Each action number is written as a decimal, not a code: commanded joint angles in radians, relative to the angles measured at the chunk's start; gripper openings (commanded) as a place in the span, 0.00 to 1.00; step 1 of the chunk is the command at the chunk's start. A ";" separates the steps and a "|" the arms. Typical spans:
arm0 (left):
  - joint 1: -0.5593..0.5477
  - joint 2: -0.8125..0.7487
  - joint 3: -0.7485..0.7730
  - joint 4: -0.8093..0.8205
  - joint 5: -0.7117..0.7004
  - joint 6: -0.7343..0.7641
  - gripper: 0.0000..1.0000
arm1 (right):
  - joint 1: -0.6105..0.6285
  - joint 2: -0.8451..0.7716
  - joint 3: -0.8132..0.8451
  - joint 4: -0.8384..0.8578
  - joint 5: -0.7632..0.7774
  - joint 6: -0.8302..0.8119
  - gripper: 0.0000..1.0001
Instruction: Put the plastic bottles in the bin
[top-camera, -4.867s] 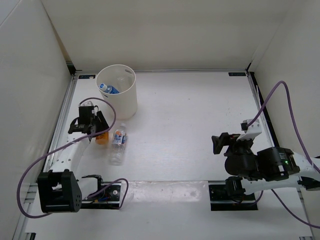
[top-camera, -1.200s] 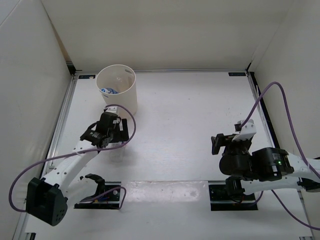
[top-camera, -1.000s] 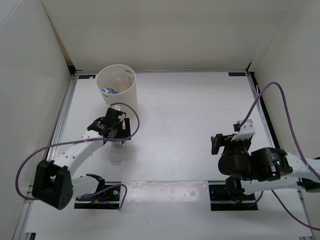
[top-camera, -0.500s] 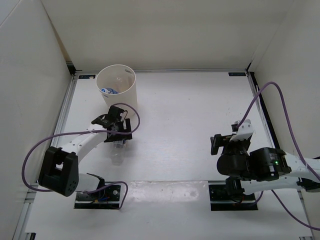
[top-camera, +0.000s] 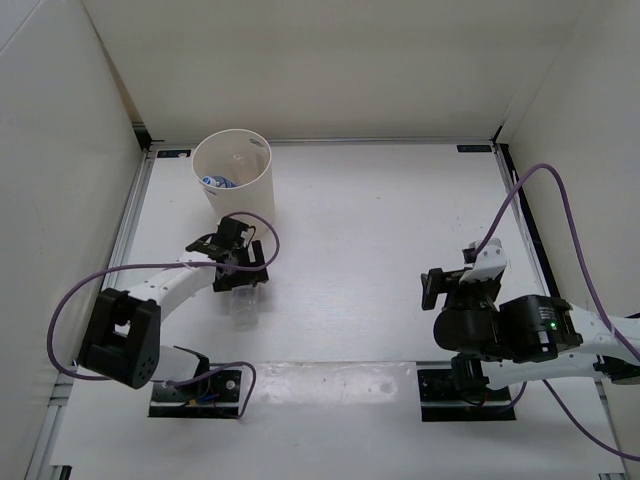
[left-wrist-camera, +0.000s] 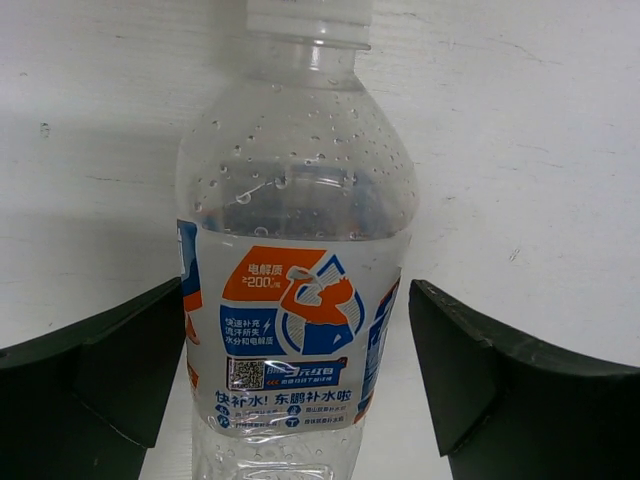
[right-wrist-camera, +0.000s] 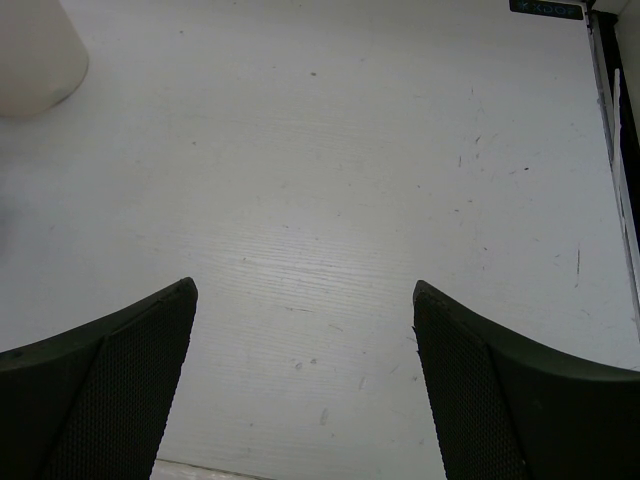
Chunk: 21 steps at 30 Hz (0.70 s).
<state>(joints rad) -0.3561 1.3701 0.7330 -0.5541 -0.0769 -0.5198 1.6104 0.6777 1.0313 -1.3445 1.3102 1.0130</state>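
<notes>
A clear plastic bottle (left-wrist-camera: 295, 300) with a white, blue and orange label lies on the white table, cap end away from the left wrist camera. My left gripper (left-wrist-camera: 297, 292) is open and straddles it, one finger on each side, with a gap showing on the right. From above, the left gripper (top-camera: 240, 270) sits just below the bin, and the bottle's clear end (top-camera: 243, 308) sticks out beneath it. The cream-white bin (top-camera: 262, 195) stands upright at the back left with a blue-labelled bottle (top-camera: 213, 182) inside. My right gripper (top-camera: 436, 288) is open over bare table (right-wrist-camera: 305, 290).
White walls close in the table on three sides. A silver-grey rail runs along the left edge (top-camera: 130, 230) and a black one along the right edge (top-camera: 522, 215). Purple cables loop beside both arms. The bin's base (right-wrist-camera: 35, 50) shows at the top left of the right wrist view.
My left arm swung in from the left and settled its open gripper over the labelled bottle below the bin. The right arm barely moved.
</notes>
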 joint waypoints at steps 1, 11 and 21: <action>0.000 0.003 0.012 0.017 0.023 -0.011 1.00 | 0.000 0.005 0.001 -0.013 0.037 0.004 0.90; -0.001 0.012 0.026 0.006 0.045 0.003 0.87 | 0.003 0.005 0.003 -0.015 0.037 0.003 0.90; -0.001 -0.203 0.035 -0.069 -0.014 0.007 0.66 | 0.002 0.005 0.000 -0.010 0.038 0.006 0.90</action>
<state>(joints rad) -0.3565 1.2716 0.7345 -0.5850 -0.0528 -0.5201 1.6104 0.6777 1.0313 -1.3445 1.3102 1.0130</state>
